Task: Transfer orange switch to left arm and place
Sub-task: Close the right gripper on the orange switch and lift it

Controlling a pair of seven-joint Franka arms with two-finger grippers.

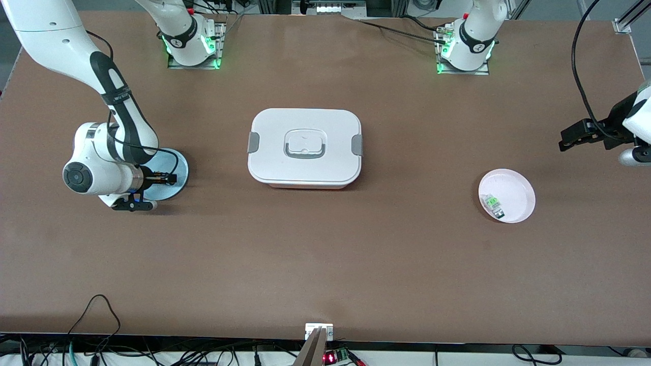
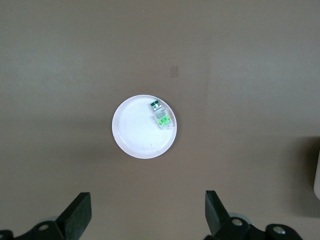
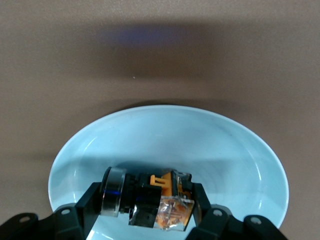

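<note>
A: Where is the orange switch [image 3: 150, 197] right now?

B: In the pale blue plate [image 1: 179, 168] at the middle left of the front view, toward the right arm's end of the worktop [image 1: 325, 264]. The right pincer [image 3: 145, 202] is down in that plate, and in its wrist view the fingers sit against both ends of the part, so I read it as clamped on the switch, though the part looks not yet lifted.

A: And the left pincer [image 2: 147, 215]?

B: It hangs at the right edge of the front view, fingers wide apart, waiting. Its wrist view looks down on the white plate [image 2: 130, 135], which holds a small clear part with green markings [image 2: 159, 116].

A: How will the switch handle?

B: I judge it light and rigid, a hard little body with an orange section and a shiny, crinkled bit near one end. Rounded faces could slip, so holding across the length, as it appears now, seems sensible. For the handover, I'd leave one end exposed for the other fingers.

A: The obstacle?

B: The box [image 1: 304, 147] sits mid-frame between both plates; the carry likely needs height over it.
</note>
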